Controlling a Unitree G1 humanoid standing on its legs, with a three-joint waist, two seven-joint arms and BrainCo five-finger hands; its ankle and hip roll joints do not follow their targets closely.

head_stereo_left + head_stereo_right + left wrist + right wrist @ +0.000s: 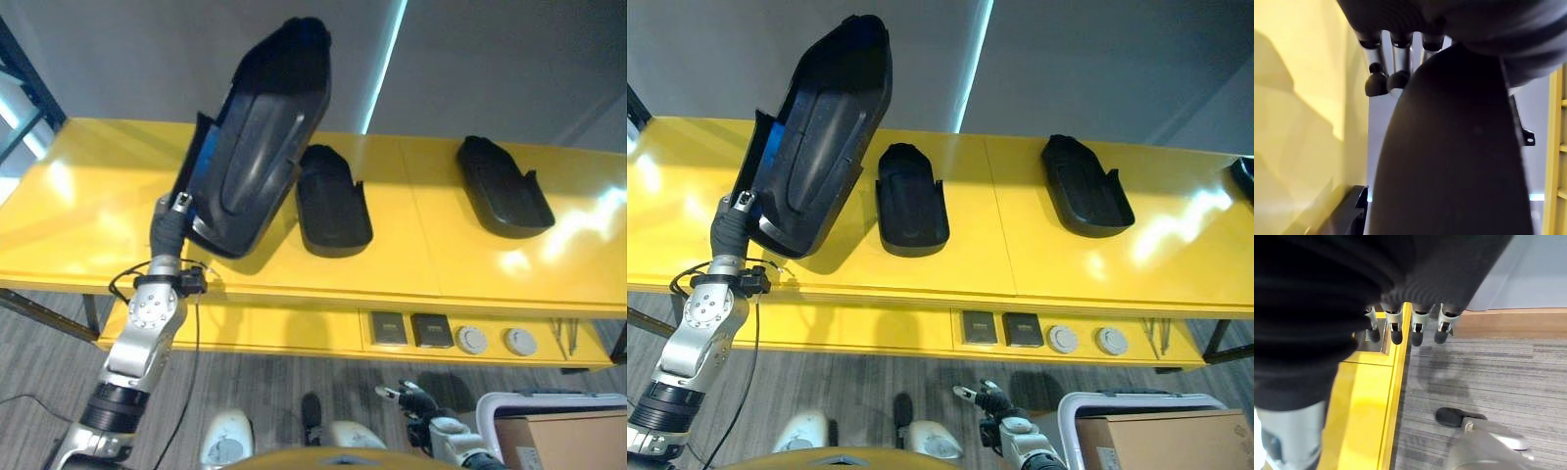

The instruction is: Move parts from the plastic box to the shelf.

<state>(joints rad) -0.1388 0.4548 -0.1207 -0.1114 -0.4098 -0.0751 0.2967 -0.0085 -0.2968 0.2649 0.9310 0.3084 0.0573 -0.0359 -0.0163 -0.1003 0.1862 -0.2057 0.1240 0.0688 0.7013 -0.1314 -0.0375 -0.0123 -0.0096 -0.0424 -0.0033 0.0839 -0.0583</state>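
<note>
The yellow shelf (441,255) spans the scene, with 3 black parts (333,201) (502,186) already lying on its top, well apart. The left hand (168,227) is clamped on the lower end of a 4th, larger black part (257,137), holding it raised and tilted over the shelf's left section. To do this well, lower it flat beside the nearer part without knocking it. The held part is a long, dark, scooped shell. The right hand (985,399) hangs low, fingers relaxed, holding nothing.

Left hand (172,227) raised, its fingers curled in a grip; right hand (416,401) hangs low, fingers relaxed.
</note>
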